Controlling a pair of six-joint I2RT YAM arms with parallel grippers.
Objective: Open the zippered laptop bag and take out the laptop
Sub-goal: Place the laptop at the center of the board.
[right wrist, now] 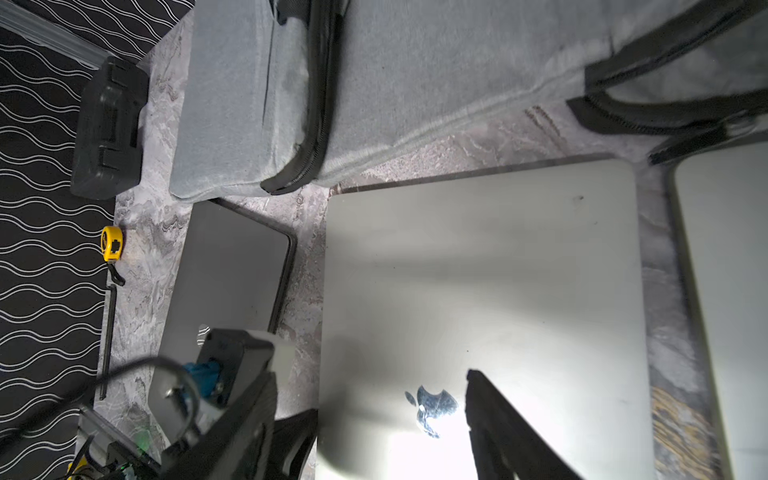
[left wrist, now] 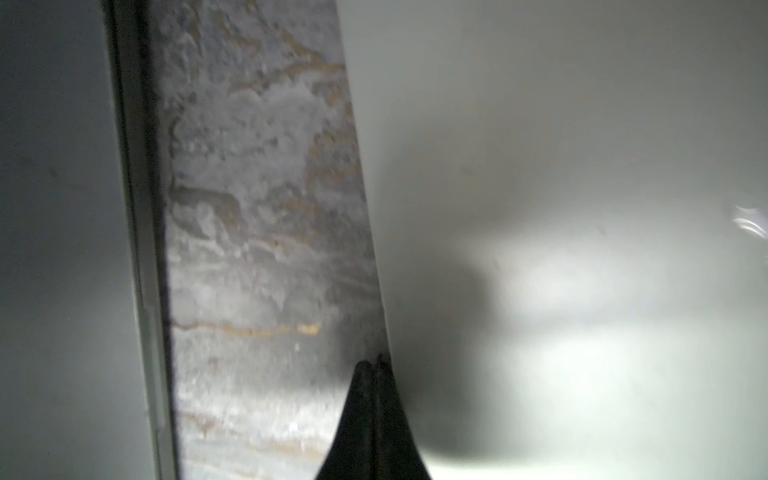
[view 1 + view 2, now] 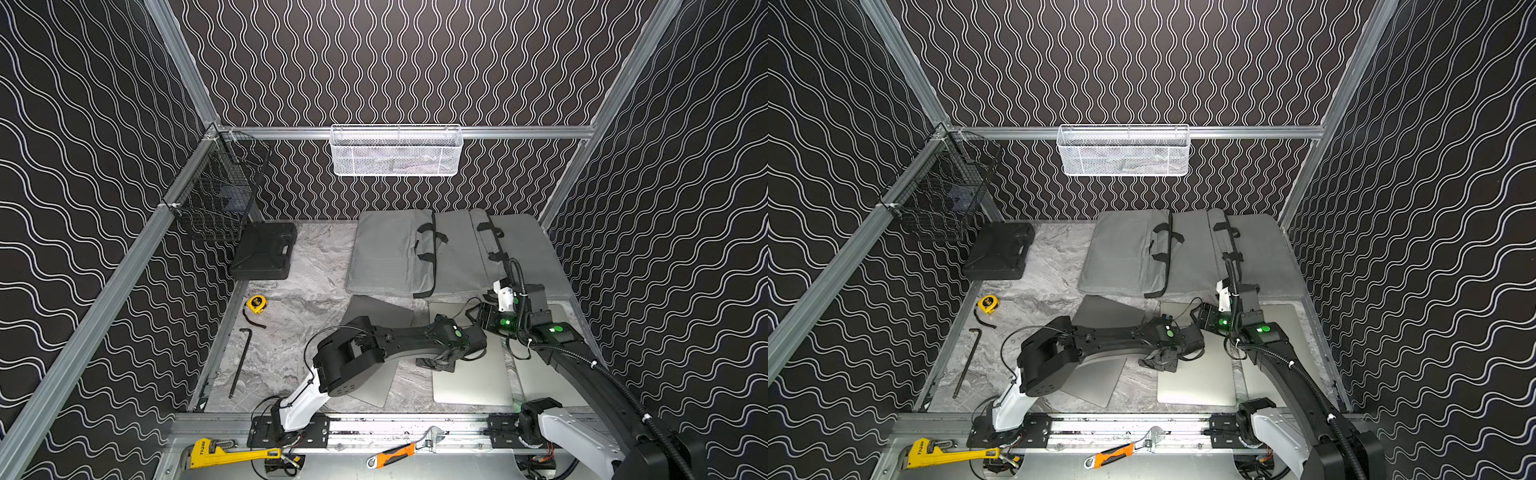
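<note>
– So, left wrist view: how are the left gripper (image 2: 372, 374) fingers set?
– Pressed together, with no gap and nothing seen between them. The tips are placed at the edge of the silver laptop (image 2: 582, 166), where it meets a bare strip of table (image 2: 257, 208). Contact cannot be confirmed. The dark laptop (image 2: 54, 249) is seen across that strip.
– Right wrist view?
– The right gripper (image 1: 388, 392) is spread wide, nothing gripped. Its fingers (image 1: 494, 419) are hung over the silver laptop's lid, either side of the logo (image 1: 434, 405). Whether the lid is touched cannot be told. The laptop is laid flat, lid up, one short edge turned to the laptop bag (image 1: 415, 83), with a strip of table shown between them. A second silver laptop (image 1: 727, 291) is laid just beside it.
– Top views?
– In both top views the laptop bag (image 3: 386, 253) (image 3: 1121, 249) is seen spread open and flat at the far right of the table. Its long axis is run left to right, its fold lines near to far. The silver laptop (image 3: 473, 386) (image 3: 1200, 386) is placed outside the bag, on its near side, long axis near to far. The left gripper is set low at that laptop's left edge. The dark laptop is laid askew, partly under the left arm (image 3: 407, 336).
</note>
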